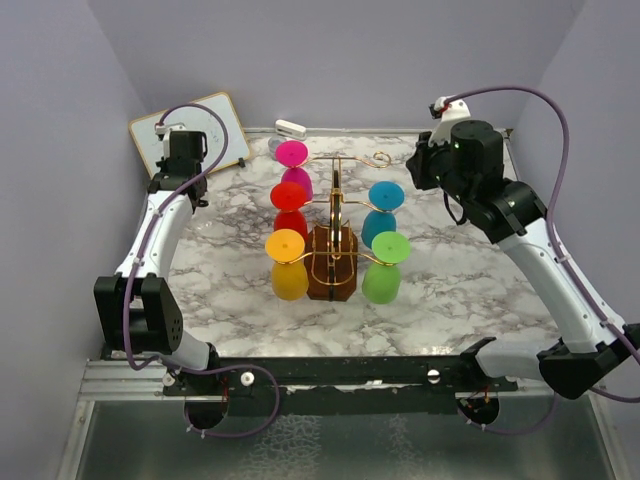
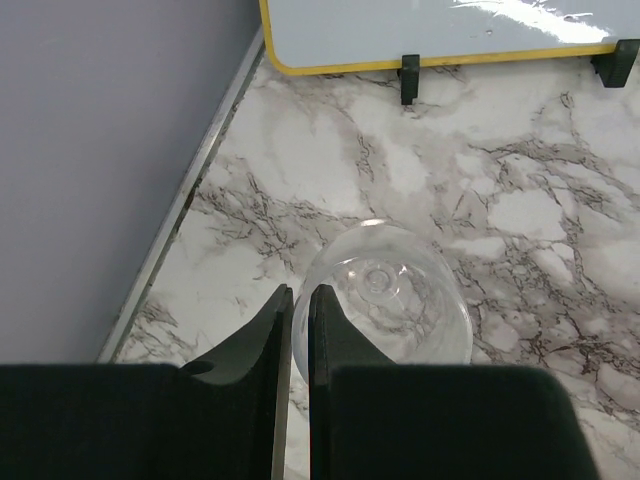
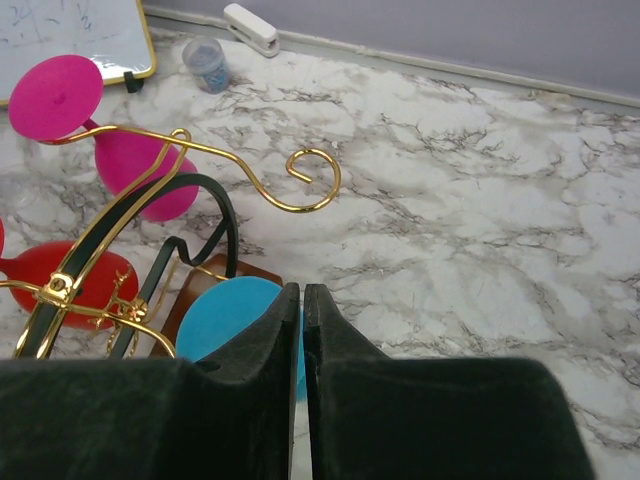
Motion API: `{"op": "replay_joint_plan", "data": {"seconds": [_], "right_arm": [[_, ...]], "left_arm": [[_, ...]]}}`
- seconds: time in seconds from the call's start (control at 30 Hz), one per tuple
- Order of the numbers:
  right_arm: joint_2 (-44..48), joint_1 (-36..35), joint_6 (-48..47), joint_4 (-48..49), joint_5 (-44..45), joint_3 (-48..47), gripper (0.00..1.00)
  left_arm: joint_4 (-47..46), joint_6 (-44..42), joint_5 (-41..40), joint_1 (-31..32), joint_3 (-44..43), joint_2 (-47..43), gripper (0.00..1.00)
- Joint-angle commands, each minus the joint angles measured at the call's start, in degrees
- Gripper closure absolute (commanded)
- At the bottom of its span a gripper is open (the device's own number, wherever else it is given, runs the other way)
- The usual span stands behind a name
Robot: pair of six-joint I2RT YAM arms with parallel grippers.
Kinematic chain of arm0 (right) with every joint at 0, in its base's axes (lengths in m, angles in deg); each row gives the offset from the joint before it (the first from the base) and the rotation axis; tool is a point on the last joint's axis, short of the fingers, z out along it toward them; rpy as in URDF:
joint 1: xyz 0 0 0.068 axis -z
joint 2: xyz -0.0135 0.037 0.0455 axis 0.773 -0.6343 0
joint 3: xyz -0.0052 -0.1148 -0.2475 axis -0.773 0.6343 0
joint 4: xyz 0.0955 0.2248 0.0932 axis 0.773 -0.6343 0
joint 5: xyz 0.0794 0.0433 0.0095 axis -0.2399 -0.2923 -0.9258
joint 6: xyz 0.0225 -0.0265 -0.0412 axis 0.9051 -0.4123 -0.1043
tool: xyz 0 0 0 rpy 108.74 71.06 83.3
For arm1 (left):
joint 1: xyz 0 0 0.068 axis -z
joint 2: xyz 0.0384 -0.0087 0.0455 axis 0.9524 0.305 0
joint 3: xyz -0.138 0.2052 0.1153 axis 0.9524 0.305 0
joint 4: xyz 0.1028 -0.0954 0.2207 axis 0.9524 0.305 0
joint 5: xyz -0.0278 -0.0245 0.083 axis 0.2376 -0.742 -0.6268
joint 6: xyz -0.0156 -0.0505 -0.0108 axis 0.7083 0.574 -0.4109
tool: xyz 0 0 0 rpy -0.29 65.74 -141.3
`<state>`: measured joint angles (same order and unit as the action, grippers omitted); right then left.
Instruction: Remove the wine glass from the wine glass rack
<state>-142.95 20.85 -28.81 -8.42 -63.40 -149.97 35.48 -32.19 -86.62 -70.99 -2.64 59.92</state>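
Note:
The gold wire wine glass rack (image 1: 335,205) stands mid-table on its brown wooden base (image 1: 332,272). Pink (image 1: 292,153), red (image 1: 288,195), yellow (image 1: 285,245), blue (image 1: 386,195) and green (image 1: 391,247) wine glasses hang on it. My left gripper (image 2: 300,290) sits at the far left (image 1: 184,148), shut on the rim of a clear wine glass (image 2: 390,300), bowl opening up; whether it touches the marble I cannot tell. My right gripper (image 3: 301,287) is shut and empty above the blue glass's foot (image 3: 235,315), near a bare curled hook (image 3: 338,183); it also shows in the top view (image 1: 425,165).
A yellow-framed whiteboard (image 1: 190,130) leans at the far left corner (image 2: 440,30). A white stapler (image 1: 290,127) and a small clear cup (image 3: 205,62) lie by the back wall. Walls enclose the marble table (image 1: 470,280) on three sides.

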Motion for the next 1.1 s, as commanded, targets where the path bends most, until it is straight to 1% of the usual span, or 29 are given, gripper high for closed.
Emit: {"op": "replay_joint_plan", "data": {"seconds": [0.0, 0.13, 0.2, 0.43, 0.53, 0.67, 0.77, 0.83, 0.97, 1.07], "right_arm": [[2.62, 0.34, 1.24, 2.29, 0.29, 2.87, 0.92], [3.81, 0.66, 1.27, 2.22, 0.37, 4.18, 0.91], [4.23, 0.69, 1.37, 2.12, 0.31, 4.46, 0.91], [4.78, 0.79, 1.15, 1.75, 0.33, 4.51, 0.92], [5.11, 0.78, 0.95, 1.7, 0.43, 4.68, 0.97], [5.47, 0.78, 0.89, 1.65, 0.91, 4.83, 0.98], [5.62, 0.78, 0.97, 1.64, 1.03, 4.78, 0.97], [5.83, 0.78, 0.95, 1.65, 1.08, 4.86, 0.96], [6.08, 0.78, 1.07, 1.49, 0.89, 5.01, 0.96], [6.46, 0.78, 1.24, 1.56, 0.88, 5.38, 0.93]], "left_arm": [[-4.69, 0.87, -0.28, -0.03, -1.27, 0.54, 1.0], [-4.59, 1.01, -0.03, -0.11, -1.19, 1.02, 1.0], [-4.56, 1.08, 0.1, -0.14, -1.08, 1.14, 0.97], [-3.17, 1.52, 0.97, -0.44, -1.53, 2.51, 0.92], [-3.15, 1.77, 1.75, -0.66, -1.49, 2.6, 0.89], [-2.82, 2.24, 2.46, -1.1, -1.53, 2.86, 0.81], [-2.09, 2.49, 3.32, -1.53, -3.0, 3.27, 0.73], [-1.88, 2.72, 3.24, -1.54, -3.1, 3.12, 0.65], [-2.16, 2.91, 3.13, -1.67, -2.72, 2.07, 0.62], [-1.37, 3.35, 3.34, -1.7, -3.35, 0.72, 0.61]]}}
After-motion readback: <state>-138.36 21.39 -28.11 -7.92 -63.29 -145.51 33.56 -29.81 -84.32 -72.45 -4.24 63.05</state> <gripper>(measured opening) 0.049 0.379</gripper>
